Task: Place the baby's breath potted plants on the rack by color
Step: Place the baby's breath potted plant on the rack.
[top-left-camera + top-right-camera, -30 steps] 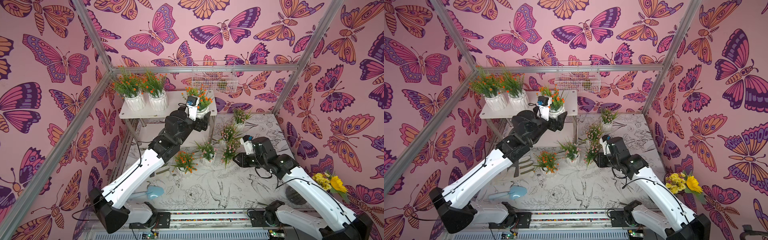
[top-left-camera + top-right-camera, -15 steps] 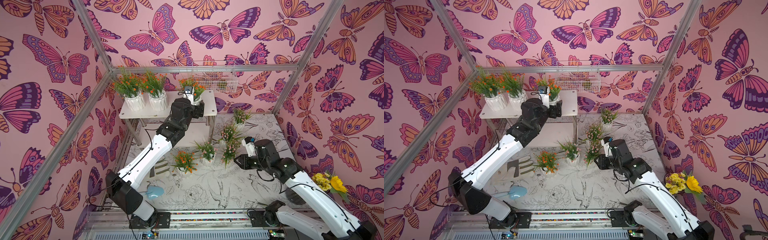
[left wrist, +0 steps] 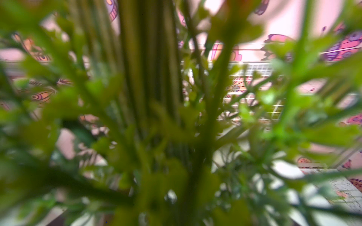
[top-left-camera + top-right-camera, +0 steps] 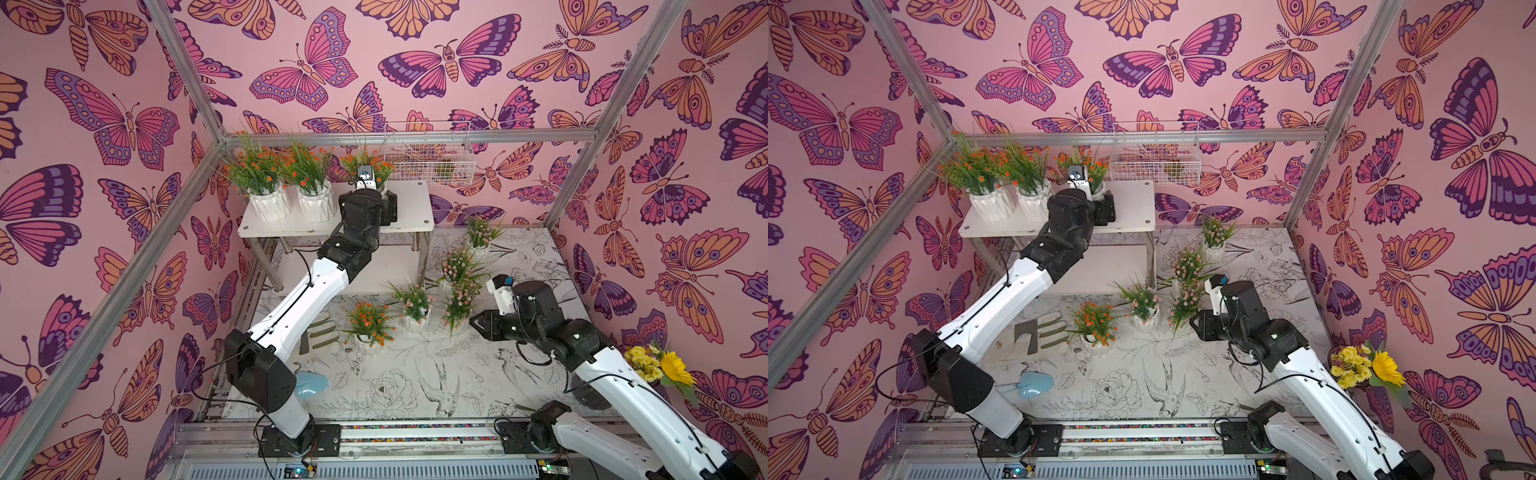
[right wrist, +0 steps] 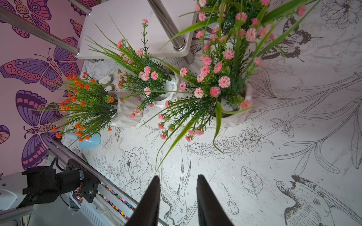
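Note:
The rack's [image 4: 415, 208] top tier carries two orange baby's breath potted plants [image 4: 259, 170] [image 4: 309, 170] at its left. Beside them my left gripper [image 4: 386, 199] is shut on a third orange plant [image 4: 374, 164], whose pot is over the top tier; whether it rests there is hidden. Its foliage [image 3: 156, 117] fills the left wrist view. On the table stand one orange plant [image 4: 370, 322] and several pink ones [image 4: 415, 301] [image 4: 459, 299] [image 4: 480, 232]. My right gripper [image 5: 177, 176] is open and empty, low beside the nearest pink plant [image 5: 215, 78].
A white wire basket [image 4: 428, 158] hangs on the back wall just behind the rack's right end. A sunflower bunch [image 4: 665, 365] sits at the right wall. A blue trowel [image 4: 311, 384] and a grey and beige gardening glove lie near the left arm's base.
The left gripper has carried the orange plant back and leftward over the rack's top tier, closer to the two orange plants. The right arm has hardly moved.

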`<state>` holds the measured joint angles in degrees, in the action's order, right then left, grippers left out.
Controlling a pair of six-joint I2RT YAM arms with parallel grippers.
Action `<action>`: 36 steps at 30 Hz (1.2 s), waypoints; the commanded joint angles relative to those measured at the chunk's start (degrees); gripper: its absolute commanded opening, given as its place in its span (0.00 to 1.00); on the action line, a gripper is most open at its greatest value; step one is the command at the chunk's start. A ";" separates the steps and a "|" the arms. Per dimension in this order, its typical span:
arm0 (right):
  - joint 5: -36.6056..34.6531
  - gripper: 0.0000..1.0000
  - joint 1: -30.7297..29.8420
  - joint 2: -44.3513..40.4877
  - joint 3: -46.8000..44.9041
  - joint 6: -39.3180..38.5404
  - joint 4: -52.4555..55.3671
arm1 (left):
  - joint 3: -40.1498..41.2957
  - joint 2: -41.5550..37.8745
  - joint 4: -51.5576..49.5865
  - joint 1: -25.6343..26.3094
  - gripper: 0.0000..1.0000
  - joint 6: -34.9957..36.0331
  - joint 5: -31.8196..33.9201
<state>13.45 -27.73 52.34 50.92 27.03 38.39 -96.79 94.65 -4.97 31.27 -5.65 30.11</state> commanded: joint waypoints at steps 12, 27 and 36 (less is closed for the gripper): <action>0.96 0.33 0.39 -1.32 -2.22 1.00 0.14 | -2.49 1.91 3.48 -2.83 0.65 -3.89 5.12; 1.22 0.34 0.39 0.64 -1.72 -0.77 -1.14 | -3.45 3.37 2.33 -3.67 1.00 -5.99 1.94; 2.45 0.34 0.39 2.41 -1.87 -0.29 -4.19 | -1.51 -0.55 2.41 -3.23 1.00 -6.14 -1.90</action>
<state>15.11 -27.73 54.43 49.21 26.98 35.70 -98.65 97.27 -3.99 28.03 -11.25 30.59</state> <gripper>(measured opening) 0.339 0.999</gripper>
